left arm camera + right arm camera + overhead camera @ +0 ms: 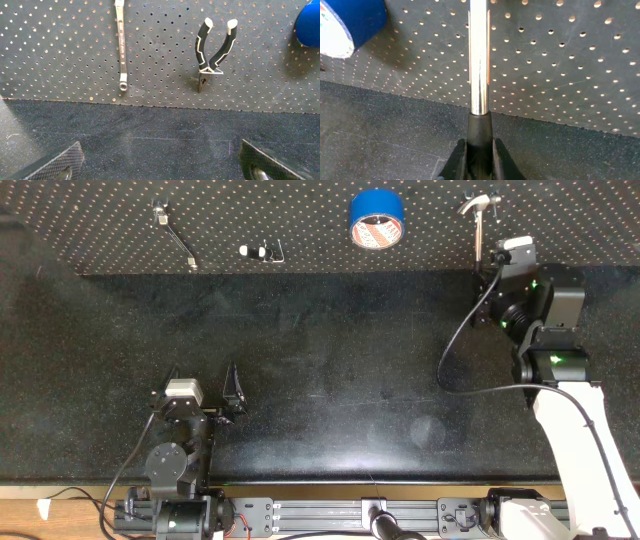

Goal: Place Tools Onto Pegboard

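A hammer (480,222) stands upright against the pegboard (90,225) at the far right, head up. My right gripper (488,268) is shut on its black handle. In the right wrist view, the chrome shaft (479,55) rises from the grip held in my right gripper (480,165). A wrench (176,236), black-and-white pliers (262,251) and a blue tape roll (376,220) hang on the board. My left gripper (232,390) rests low at the front left, open and empty. The left wrist view faces the wrench (120,45) and pliers (214,50), with my left gripper (160,167) wide open.
A black mat (340,370) covers the table between the arms and the pegboard. The blue tape roll (347,22) hangs close beside the hammer. A black cable (455,350) loops off the right arm.
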